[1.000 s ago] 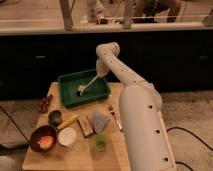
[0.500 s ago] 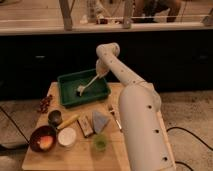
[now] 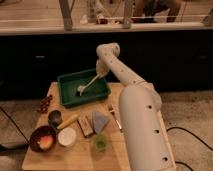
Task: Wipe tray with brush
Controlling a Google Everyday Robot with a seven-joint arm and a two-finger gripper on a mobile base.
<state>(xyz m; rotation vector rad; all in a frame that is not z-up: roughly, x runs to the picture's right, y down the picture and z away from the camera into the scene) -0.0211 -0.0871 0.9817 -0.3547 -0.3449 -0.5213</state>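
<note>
The dark green tray (image 3: 70,97) sits at the back of the wooden table. The pale cream brush (image 3: 88,84) slants down into it, its whitish head (image 3: 80,90) resting on the tray floor near the middle. My gripper (image 3: 100,70) is above the tray's far right corner, at the top end of the brush handle. The white arm reaches from the lower right up and over the table to it.
On the table (image 3: 140,165) in front of the tray lie a silver fork (image 3: 115,118), a yellow-handled tool (image 3: 67,122), a grey wedge (image 3: 99,121), a metal cup (image 3: 54,118), a dark red bowl (image 3: 42,138), a white dish (image 3: 67,136) and a green cup (image 3: 100,142).
The brush head has stayed in place within the tray; the arm and gripper stay in nearly the same place.
</note>
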